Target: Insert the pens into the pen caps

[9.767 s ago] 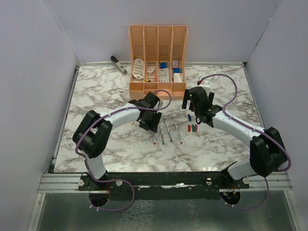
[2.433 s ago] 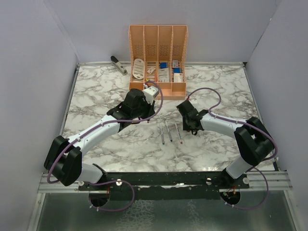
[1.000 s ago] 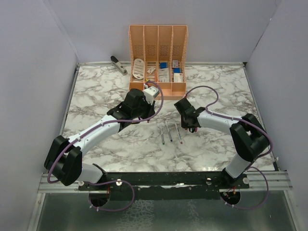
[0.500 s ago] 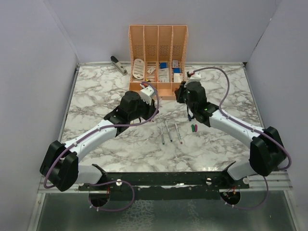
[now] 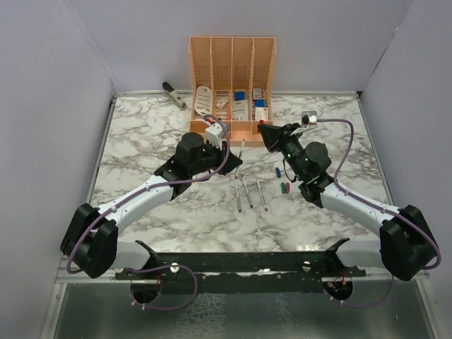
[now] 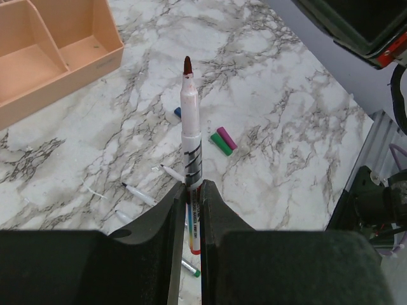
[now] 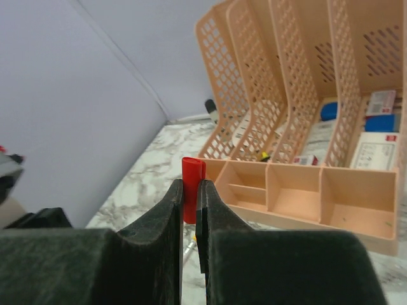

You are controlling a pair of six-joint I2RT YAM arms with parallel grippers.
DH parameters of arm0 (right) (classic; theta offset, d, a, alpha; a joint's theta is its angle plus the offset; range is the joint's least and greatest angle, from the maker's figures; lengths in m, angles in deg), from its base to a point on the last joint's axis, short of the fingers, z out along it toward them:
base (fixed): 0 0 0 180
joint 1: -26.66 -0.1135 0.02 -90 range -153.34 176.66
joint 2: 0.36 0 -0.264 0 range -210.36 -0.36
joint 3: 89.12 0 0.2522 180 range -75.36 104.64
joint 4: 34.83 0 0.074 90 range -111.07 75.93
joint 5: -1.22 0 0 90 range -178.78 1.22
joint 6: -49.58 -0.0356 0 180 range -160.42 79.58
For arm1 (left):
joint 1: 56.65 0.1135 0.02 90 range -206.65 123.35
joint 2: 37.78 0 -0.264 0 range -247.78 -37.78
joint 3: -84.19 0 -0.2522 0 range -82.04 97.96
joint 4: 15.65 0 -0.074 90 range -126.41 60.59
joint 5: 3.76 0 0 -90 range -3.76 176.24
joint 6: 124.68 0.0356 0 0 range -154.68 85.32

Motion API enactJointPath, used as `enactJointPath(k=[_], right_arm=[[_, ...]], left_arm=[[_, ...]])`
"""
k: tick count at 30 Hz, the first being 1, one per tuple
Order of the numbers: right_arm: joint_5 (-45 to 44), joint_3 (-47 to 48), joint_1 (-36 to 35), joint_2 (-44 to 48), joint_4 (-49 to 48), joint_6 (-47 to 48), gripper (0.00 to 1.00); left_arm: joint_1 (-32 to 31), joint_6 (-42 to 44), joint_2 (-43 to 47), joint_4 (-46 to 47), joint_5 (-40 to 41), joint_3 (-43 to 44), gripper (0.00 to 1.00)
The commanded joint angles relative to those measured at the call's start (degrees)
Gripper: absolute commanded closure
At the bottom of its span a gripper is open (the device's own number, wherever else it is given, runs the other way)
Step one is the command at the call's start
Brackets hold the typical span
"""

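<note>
My left gripper is shut on a grey-white pen whose dark red tip points up and away; from above, this pen stands just left of the table's middle. My right gripper is shut on a red pen cap and hangs in front of the organizer, its tip a short gap to the right of the held pen. Three more pens lie side by side on the marble. Blue, green and magenta pen caps lie right of them.
An orange organizer with white stationery stands at the back centre, its low front compartments close behind the red cap. A grey stapler lies at the back left. Grey walls close in the table on three sides.
The right gripper has swung from pointing down to pointing left, carrying the red cap toward the pen. The left gripper has shifted right and raised the pen.
</note>
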Motion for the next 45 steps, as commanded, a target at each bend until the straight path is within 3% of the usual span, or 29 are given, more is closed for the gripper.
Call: enactJointPath(k=[1, 14, 45], right_arm=[[7.20, -1.05, 0.01, 2.06, -11.87, -2.46, 0.99], [14.53, 1.76, -0.01, 0.05, -6.66, -1.37, 0.99], [14.59, 1.33, -0.08, -1.06, -4.86, -0.81, 0.99]], left_arm=[[0.15, -1.79, -1.43, 3.90, -5.59, 1.73, 1.00], [0.16, -0.77, -1.26, 5.91, -8.02, 1.36, 1.00], [0.21, 0.25, 0.21, 8.19, -7.77, -0.12, 1.00]])
